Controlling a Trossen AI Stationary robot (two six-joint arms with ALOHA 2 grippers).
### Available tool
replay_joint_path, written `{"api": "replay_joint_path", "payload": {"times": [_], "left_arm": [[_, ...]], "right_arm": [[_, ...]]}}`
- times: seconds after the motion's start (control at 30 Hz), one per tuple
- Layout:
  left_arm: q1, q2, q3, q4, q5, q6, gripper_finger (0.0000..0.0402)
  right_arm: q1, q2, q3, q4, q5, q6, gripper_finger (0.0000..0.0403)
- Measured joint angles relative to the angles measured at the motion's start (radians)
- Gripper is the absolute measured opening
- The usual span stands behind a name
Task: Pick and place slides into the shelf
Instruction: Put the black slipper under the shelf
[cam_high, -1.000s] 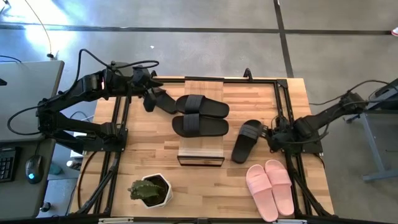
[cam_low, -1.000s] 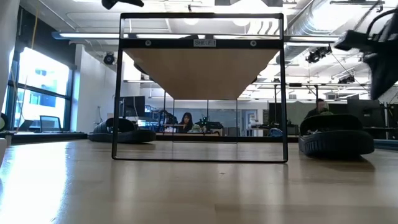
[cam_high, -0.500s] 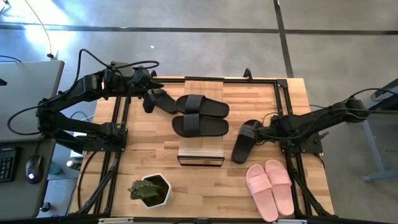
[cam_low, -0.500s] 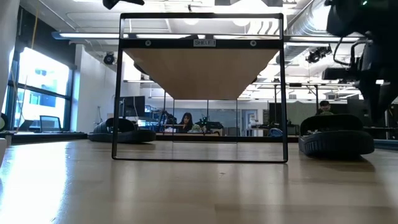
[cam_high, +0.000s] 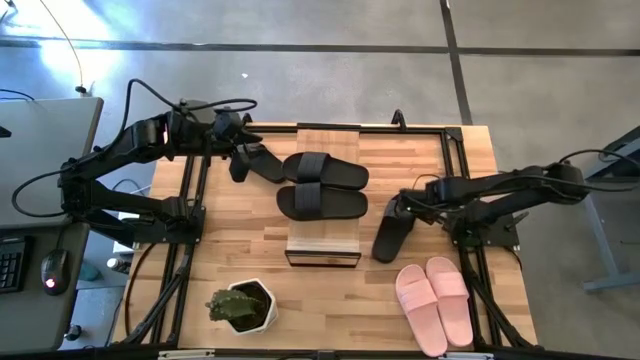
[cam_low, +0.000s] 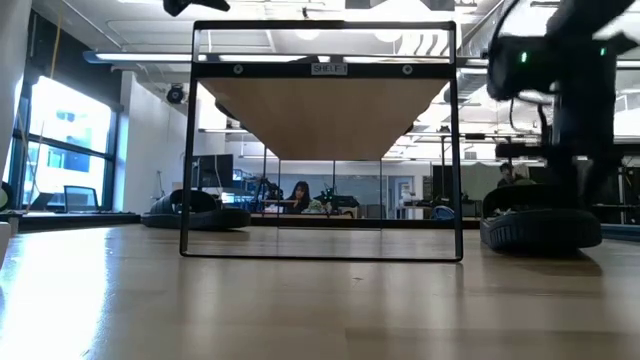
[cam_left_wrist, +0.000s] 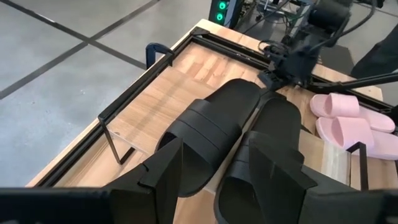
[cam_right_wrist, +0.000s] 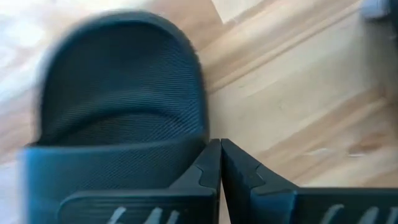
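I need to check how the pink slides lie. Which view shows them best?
The high view: the whole pink pair lies side by side on the table, unobstructed. The left wrist view shows them farther off, partly cropped. The low and right wrist views don't show them.

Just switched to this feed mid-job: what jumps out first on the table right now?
Two black slides lie side by side on the plank top of the shelf at mid-table, with the open left gripper beside their toe ends. To the right, the right gripper, fingers shut, is over a lone black slide on the tabletop. A pink pair sits at the near right corner, and a potted plant near left.
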Motion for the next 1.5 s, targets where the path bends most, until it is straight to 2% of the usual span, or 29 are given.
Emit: {"api": "replay_joint_path", "payload": {"times": [0.07,0.2,0.37,0.53,0.7,0.93,1.13,1.3,1.5], "left_arm": [[0.000,0.000,0.000,0.001,0.000,0.000,0.0168],[0.000,0.000,0.000,0.001,0.000,0.000,0.0168],[0.000,0.000,0.000,0.002,0.000,0.000,0.0168],[0.000,0.000,0.000,0.002,0.000,0.000,0.0168],[0.000,0.000,0.000,0.003,0.000,-0.001,0.0168],[0.000,0.000,0.000,0.004,-0.001,-0.004,0.0168],[0.000,0.000,0.000,0.002,-0.001,-0.019,0.0168],[0.000,0.000,0.000,0.002,-0.001,-0.025,0.0168],[0.000,0.000,0.000,0.002,-0.002,-0.027,0.0168]], "right_arm": [[-0.020,0.000,-0.058,0.118,-0.027,-0.011,0.0000],[-0.023,-0.005,-0.146,0.303,0.003,0.049,0.0000],[-0.029,-0.007,-0.147,0.300,0.046,0.100,0.0000],[-0.074,-0.008,-0.148,0.344,0.075,0.049,0.0000],[-0.113,-0.005,-0.150,0.466,0.196,0.020,0.0000],[-0.203,0.052,-0.150,0.672,0.114,-0.108,0.0000],[-0.227,0.143,-0.147,0.835,0.044,-0.200,0.0000],[-0.226,0.201,-0.100,0.868,0.012,-0.254,0.0000],[-0.226,0.255,-0.031,0.871,-0.109,-0.337,0.0000]]}}
